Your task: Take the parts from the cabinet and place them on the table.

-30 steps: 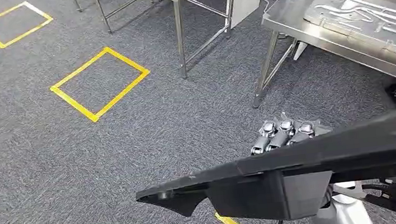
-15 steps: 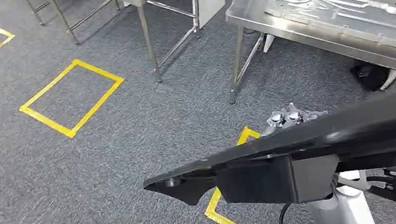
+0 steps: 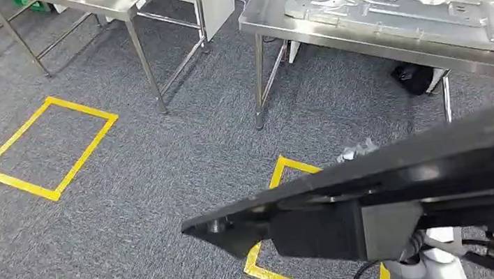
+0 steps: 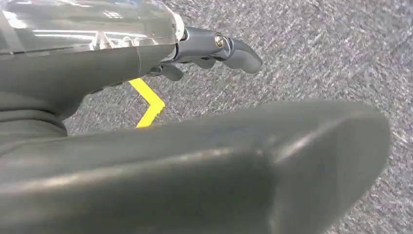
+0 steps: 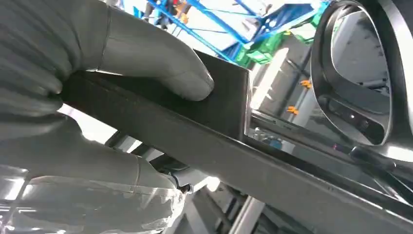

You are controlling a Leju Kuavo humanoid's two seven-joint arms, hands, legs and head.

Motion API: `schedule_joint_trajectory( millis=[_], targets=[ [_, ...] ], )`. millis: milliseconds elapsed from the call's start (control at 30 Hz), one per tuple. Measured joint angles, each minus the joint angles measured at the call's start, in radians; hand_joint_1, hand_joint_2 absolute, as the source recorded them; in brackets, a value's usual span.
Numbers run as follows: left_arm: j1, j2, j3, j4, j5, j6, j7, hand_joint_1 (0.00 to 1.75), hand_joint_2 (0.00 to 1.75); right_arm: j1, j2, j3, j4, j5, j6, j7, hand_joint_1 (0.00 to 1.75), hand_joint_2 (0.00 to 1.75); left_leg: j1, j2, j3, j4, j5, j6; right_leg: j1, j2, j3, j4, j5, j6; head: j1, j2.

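At 5 o'clock in the head view, the long black part [image 3: 377, 195] runs across the lower frame, its near end at 7 o'clock, the far end off the right edge. It is carried in the air, well above the carpet [image 3: 131, 195].

Right hand [image 5: 97, 78]: in the right wrist view the thumb and fingers [image 5: 160, 73] are clamped on the part's flat edge. Grip looks firm but sits on a thin edge.

Left hand [image 4: 209, 48]: the fingers are stretched out over the carpet in the left wrist view. Cannot tell whether they press on the part or are only beside it. The pale fingers at the part's far edge in the head view [image 3: 358, 151] may be this hand; not sure.

Target, my judgement: the steel worktop [image 3: 272, 17] at 1 o'clock, which already carries a large metal plate [image 3: 404, 6]. A 2nd steel table [image 3: 116, 0] stands at 11 o'clock.

Risks:
- Part is long, with an overhanging end. Any turn swings that end toward the worktop leg [image 3: 259, 82].
- If the left hand gives no support, the load twists in the right grip and slips.
- Little bare steel beside the plate, so the part could land on it or hang off the edge.
- Part blocks the view of the floor ahead, including the yellow tape marks [image 3: 271, 193].
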Motion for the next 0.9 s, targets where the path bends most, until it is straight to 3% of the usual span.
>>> schedule_joint_trajectory(
  millis=[33,67,133,167,200,233,267,300,333,367,467,500,533,567,633,667,700,733,800,833,867,900],
  targets=[
    [0.0,0.0,0.0,0.0,-0.001,0.0,0.002,0.0,0.0,-0.001,-0.002,0.002,-0.002,0.0,-0.001,-0.001,1.75,1.75,-0.001,0.008,0.0,-0.001,0.0,0.004,0.006,-0.05,-0.013,0.03,-0.022,0.004,0.0,0.0],
    [0.003,0.0,0.0,0.0,-0.001,-0.001,0.003,0.0,0.0,-0.001,-0.005,0.006,-0.003,0.0,-0.004,-0.001,1.75,1.75,-0.004,0.022,0.0,-0.001,-0.001,0.011,0.005,-0.079,-0.045,0.095,-0.059,0.009,0.0,0.0],
    [0.009,0.0,0.0,0.0,-0.001,-0.004,0.003,0.0,0.0,-0.001,-0.006,0.015,-0.002,-0.003,-0.013,0.004,1.75,1.75,-0.008,0.048,-0.001,-0.001,-0.003,0.014,-0.001,-0.092,-0.122,0.253,-0.126,0.013,0.0,0.0],
    [0.008,0.0,0.0,0.0,-0.002,-0.006,0.004,0.0,0.0,0.0,-0.008,0.018,-0.002,-0.004,-0.024,0.01,1.75,1.75,-0.009,0.061,-0.002,-0.001,-0.003,0.014,-0.002,-0.094,-0.146,0.304,-0.135,0.014,0.0,0.0],
    [0.007,0.0,0.0,0.0,-0.005,-0.008,0.005,0.0,0.0,0.0,-0.01,0.022,-0.002,-0.004,-0.037,0.016,1.75,1.75,-0.009,0.072,-0.001,-0.001,-0.005,0.014,-0.002,-0.095,-0.144,0.299,-0.12,0.013,0.0,0.0],
    [0.006,-0.001,-0.002,0.0,-0.006,-0.009,0.006,0.0,0.0,0.0,-0.011,0.026,-0.002,-0.004,-0.045,0.021,1.75,1.75,-0.01,0.082,0.001,-0.001,-0.006,0.015,-0.001,-0.096,-0.119,0.251,-0.087,0.01,0.0,0.0],
    [0.006,-0.003,-0.002,0.0,-0.009,-0.01,0.008,0.0,0.0,0.0,-0.012,0.03,-0.003,-0.004,-0.051,0.023,1.75,1.75,-0.01,0.092,0.004,-0.001,-0.008,0.014,0.001,-0.102,-0.072,0.164,-0.043,0.004,0.0,0.0],
    [0.005,-0.005,-0.003,0.0,-0.009,-0.011,0.008,0.0,0.0,0.0,-0.014,0.035,-0.004,-0.006,-0.058,0.023,1.75,1.75,-0.011,0.101,0.009,-0.001,-0.011,0.012,0.006,-0.122,-0.016,0.064,-0.002,-0.006,0.0,0.0],
    [0.005,-0.006,-0.003,0.0,-0.009,-0.013,0.007,0.0,0.0,0.0,-0.016,0.038,-0.004,-0.007,-0.061,0.022,1.75,1.75,-0.011,0.106,0.013,-0.002,-0.013,0.01,0.018,-0.171,0.017,-0.003,0.0,-0.014,0.0,0.0],
    [0.005,-0.009,-0.003,0.0,-0.009,-0.015,0.006,0.0,0.0,0.0,-0.019,0.042,-0.005,-0.007,-0.065,0.021,1.75,1.75,-0.017,0.116,0.012,-0.001,-0.016,0.004,0.029,-0.178,0.021,-0.014,-0.004,-0.018,0.0,0.0],
    [0.004,-0.01,-0.003,0.0,-0.009,-0.021,0.004,0.0,0.0,0.009,-0.026,0.048,-0.005,-0.007,-0.076,0.013,1.75,1.75,-0.014,0.145,0.02,-0.009,-0.016,-0.007,0.03,-0.143,0.015,-0.015,0.0,-0.025,0.0,0.0],
    [0.002,-0.011,-0.003,0.0,-0.009,-0.025,0.003,0.0,0.0,0.013,-0.028,0.05,-0.005,-0.007,-0.079,0.011,1.75,1.75,-0.017,0.146,0.021,-0.007,-0.024,-0.015,0.015,-0.131,0.028,-0.035,0.01,-0.033,0.0,0.0],
    [-0.001,-0.011,-0.003,0.0,-0.009,-0.027,0.001,0.0,0.0,0.016,-0.029,0.054,-0.004,-0.007,-0.082,0.009,1.75,1.75,-0.014,0.1,0.02,0.013,-0.038,-0.018,0.015,-0.124,0.036,-0.045,0.012,-0.035,0.0,0.0],
    [0.0,-0.011,-0.004,0.0,-0.009,-0.027,0.001,0.0,0.0,0.015,-0.029,0.056,-0.002,-0.007,-0.085,0.007,1.75,1.75,-0.013,0.069,-0.004,0.067,-0.071,-0.018,0.012,-0.117,0.036,-0.044,0.014,-0.04,0.0,0.0],
    [0.007,-0.013,-0.004,0.0,-0.008,-0.029,0.002,0.0,0.0,0.017,-0.028,0.07,0.005,-0.006,-0.088,0.007,1.75,1.75,-0.012,0.046,-0.08,0.22,-0.14,-0.023,0.011,-0.093,0.035,-0.044,0.013,-0.042,0.0,0.0],
    [0.011,-0.013,-0.004,0.0,-0.007,-0.03,0.003,0.0,0.0,0.017,-0.028,0.074,0.009,-0.005,-0.088,0.007,1.75,1.75,-0.013,0.045,-0.113,0.281,-0.155,-0.025,0.011,-0.08,0.034,-0.043,0.013,-0.042,0.0,0.0],
    [0.011,-0.013,-0.003,0.0,-0.004,-0.032,0.003,0.0,0.0,0.016,-0.027,0.078,0.013,-0.005,-0.089,0.007,1.75,1.75,-0.012,0.045,-0.126,0.297,-0.146,-0.026,0.011,-0.068,0.035,-0.042,0.013,-0.042,0.0,0.0],
    [0.01,-0.014,-0.003,0.0,-0.002,-0.034,0.003,0.0,0.0,0.014,-0.027,0.082,0.016,-0.005,-0.089,0.01,1.75,1.75,-0.012,0.045,-0.116,0.263,-0.112,-0.027,0.01,-0.055,0.036,-0.04,0.012,-0.041,0.0,0.0],
    [0.009,-0.014,-0.003,0.0,0.0,-0.048,-0.001,0.0,0.0,0.004,-0.026,0.09,0.023,-0.005,-0.089,0.018,1.75,1.75,-0.007,0.031,-0.046,0.103,-0.016,-0.03,0.005,-0.03,0.036,-0.03,0.007,-0.033,0.0,0.0],
    [0.009,-0.014,-0.003,0.0,0.002,-0.053,-0.002,0.0,0.0,-0.002,-0.026,0.092,0.026,-0.005,-0.09,0.023,1.75,1.75,-0.001,-0.003,-0.014,0.029,0.012,-0.032,0.004,-0.021,0.032,-0.021,0.002,-0.026,0.0,0.0],
    [0.008,-0.016,-0.003,0.0,0.003,-0.059,-0.004,0.0,0.0,-0.01,-0.026,0.094,0.029,-0.006,-0.091,0.024,1.75,1.75,0.0,-0.036,-0.007,0.005,-0.005,-0.03,0.011,-0.011,0.021,-0.005,-0.002,-0.019,0.0,0.0],
    [0.008,-0.017,-0.003,0.0,0.004,-0.063,-0.006,0.0,0.0,-0.014,-0.026,0.095,0.031,-0.007,-0.091,0.026,1.75,1.75,0.0,-0.029,-0.008,0.013,-0.003,-0.018,0.006,-0.001,0.016,-0.007,0.0,-0.015,0.0,0.0]
  ],
)
